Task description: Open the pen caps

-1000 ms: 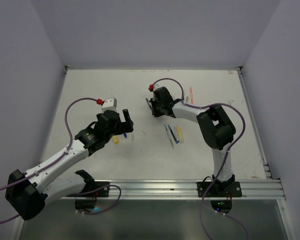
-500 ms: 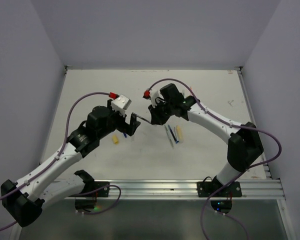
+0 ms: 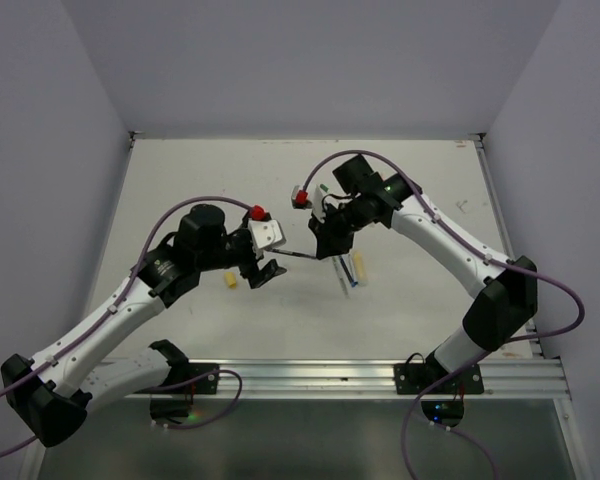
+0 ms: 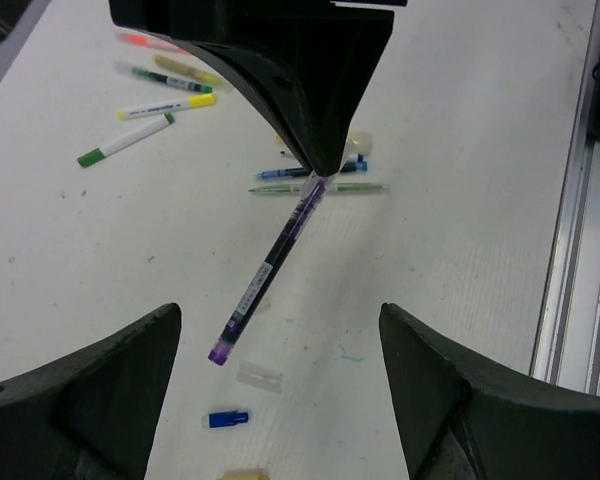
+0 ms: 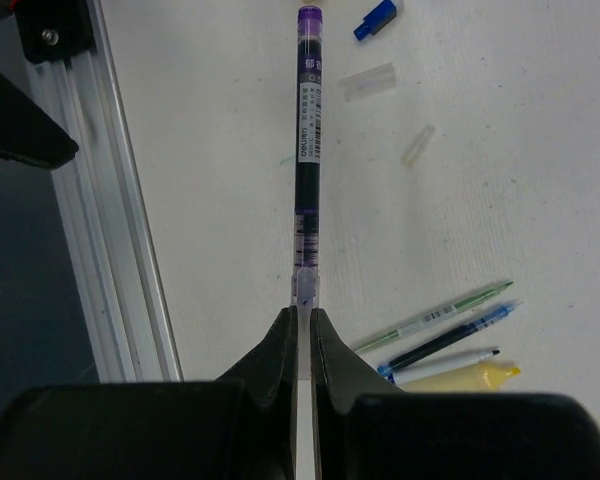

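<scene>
Progress partial: small blue plastic cap off. My right gripper pinches slim dark purple-ended pen, unopened I think; left gripper open round it.

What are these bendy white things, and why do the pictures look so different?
They are two robot arms bolted to a white table. One picture looks down from above; the other two come from a camera on each wrist, showing its dark fingers up close. The right gripper pinches a thin dark pen with a purple end. The left gripper is open, its fingers spread wide near the pen's purple end. Loose pens, a small blue plastic cap and a clear cap lie nearby.
</scene>
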Robot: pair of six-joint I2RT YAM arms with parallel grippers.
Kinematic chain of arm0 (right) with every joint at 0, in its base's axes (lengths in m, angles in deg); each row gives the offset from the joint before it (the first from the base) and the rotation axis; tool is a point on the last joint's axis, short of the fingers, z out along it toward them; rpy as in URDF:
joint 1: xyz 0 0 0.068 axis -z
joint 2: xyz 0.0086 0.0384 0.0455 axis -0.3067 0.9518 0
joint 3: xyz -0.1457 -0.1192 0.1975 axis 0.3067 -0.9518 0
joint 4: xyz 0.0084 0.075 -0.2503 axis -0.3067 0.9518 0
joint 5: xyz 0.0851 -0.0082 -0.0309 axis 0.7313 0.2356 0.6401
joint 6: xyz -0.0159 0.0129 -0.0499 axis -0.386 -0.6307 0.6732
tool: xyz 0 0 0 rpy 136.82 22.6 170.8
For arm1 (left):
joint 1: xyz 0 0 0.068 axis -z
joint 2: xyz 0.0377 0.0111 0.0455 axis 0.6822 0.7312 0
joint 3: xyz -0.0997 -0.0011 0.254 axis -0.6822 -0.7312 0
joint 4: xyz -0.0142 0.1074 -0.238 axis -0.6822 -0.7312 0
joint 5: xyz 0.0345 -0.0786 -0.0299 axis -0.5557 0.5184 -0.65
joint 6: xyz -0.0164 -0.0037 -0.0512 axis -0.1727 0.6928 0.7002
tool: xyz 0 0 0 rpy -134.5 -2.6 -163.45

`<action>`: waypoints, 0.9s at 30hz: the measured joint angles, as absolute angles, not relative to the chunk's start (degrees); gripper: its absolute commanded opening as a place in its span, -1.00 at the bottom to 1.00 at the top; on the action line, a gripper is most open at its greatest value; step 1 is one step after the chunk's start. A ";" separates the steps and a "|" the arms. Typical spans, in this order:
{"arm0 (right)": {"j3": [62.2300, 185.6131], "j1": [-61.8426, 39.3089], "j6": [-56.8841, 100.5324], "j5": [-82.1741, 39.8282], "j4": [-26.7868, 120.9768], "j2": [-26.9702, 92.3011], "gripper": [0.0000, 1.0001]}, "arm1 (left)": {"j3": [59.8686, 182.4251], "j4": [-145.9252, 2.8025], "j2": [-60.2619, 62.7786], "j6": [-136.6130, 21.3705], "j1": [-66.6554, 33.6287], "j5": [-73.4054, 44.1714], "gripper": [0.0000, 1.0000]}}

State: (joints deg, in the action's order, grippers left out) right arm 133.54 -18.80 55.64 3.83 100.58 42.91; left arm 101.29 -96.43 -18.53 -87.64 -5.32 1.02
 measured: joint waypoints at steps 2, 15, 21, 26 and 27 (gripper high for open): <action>134.11 -18.65 57.57 5.32 102.27 42.89 -1.00 | 101.27 -97.37 -18.55 -89.56 -5.32 2.84 0.62; 136.49 -18.67 65.83 12.31 110.66 42.87 -1.00 | 101.25 -101.46 -14.34 -94.11 -4.80 11.38 0.30; 137.23 -18.65 67.80 13.91 112.50 42.56 -1.00 | 101.25 -102.94 -12.13 -94.35 -4.10 12.93 0.21; 137.34 -18.67 68.89 14.71 113.17 42.56 -1.00 | 101.36 -103.27 -11.28 -94.35 -3.88 13.46 0.04; 137.37 -18.65 69.06 14.82 113.33 42.56 -1.00 | 101.55 -103.38 -10.82 -94.33 -3.86 13.76 0.03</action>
